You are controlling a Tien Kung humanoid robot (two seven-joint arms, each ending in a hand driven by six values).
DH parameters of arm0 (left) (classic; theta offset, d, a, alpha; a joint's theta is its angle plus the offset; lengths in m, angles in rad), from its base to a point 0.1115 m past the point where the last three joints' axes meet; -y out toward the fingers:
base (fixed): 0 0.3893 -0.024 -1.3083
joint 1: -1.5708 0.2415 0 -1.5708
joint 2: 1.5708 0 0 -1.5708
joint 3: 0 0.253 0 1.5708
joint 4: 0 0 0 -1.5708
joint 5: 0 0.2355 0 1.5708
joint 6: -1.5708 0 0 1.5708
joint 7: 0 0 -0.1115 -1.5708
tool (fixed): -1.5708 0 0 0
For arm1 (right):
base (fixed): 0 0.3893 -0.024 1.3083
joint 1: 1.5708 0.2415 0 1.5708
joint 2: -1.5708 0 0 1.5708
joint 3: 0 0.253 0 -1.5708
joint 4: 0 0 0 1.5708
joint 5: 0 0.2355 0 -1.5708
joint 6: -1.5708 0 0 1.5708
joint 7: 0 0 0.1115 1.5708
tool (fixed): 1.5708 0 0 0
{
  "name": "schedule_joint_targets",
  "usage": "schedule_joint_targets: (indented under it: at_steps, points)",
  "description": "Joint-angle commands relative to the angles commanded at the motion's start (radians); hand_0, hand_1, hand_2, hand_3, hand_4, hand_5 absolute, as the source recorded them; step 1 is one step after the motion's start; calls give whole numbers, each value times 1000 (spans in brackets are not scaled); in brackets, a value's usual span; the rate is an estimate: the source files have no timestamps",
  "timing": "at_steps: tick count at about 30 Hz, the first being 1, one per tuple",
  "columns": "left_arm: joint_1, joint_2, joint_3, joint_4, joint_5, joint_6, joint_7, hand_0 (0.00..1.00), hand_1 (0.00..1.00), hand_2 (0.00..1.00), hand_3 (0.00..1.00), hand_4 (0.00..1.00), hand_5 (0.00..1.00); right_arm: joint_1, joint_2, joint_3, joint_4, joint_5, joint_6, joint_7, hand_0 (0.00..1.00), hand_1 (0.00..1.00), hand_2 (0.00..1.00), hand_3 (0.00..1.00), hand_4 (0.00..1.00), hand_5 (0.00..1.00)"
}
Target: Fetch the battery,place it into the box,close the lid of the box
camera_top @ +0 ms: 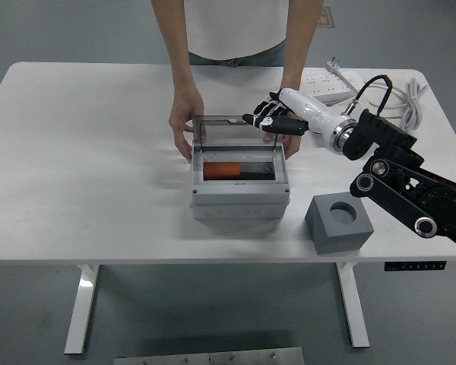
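Reaching in from the right, the robot's right hand [272,119] hovers over the far right corner of the grey box [240,182], its black fingers [260,119] stretched out flat toward the left and holding nothing. The fingertips lie at the top edge of the transparent lid [235,132], which stands raised on its far hinge side; whether they touch it cannot be told. The orange battery [226,169] lies inside the box, on the left part of the open compartment, below and to the near left of the hand and apart from it. A dark part fills the rest of the compartment to the battery's right.

A person stands at the far side of the tabletop [83,152]. One of the person's hands [184,125] rests against the left far side of the box, and the other [289,141] sits at its right far side, partly hidden behind the robot's hand.

To the near right of the box stands a grey block [338,222] with a round hole in its top, near the tabletop's front edge. A white power strip [327,82] with its coiled cable [406,103] lies at the far right.
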Motion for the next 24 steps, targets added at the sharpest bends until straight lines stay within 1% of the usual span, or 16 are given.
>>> schedule_joint_targets:
  at_steps: [5, 15, 24]
  points:
    - [0, 0, 2, 0, -5, 2, 0, 662, 698, 572, 590, 510, 2, -12, -9, 1, 18, 4, 3, -4, 651, 626, 666, 665, 845, 866]
    - [0, -1, 1, 0, -3, 1, 1, 662, 698, 572, 589, 510, 2, -37, -19, 9, 34, 7, 8, -10, 644, 622, 665, 662, 842, 870]
    - [3, -2, -1, -1, -2, 3, 4, 662, 698, 571, 589, 510, 2, -40, -28, 18, 50, 0, 16, -21, 641, 621, 665, 663, 841, 873]
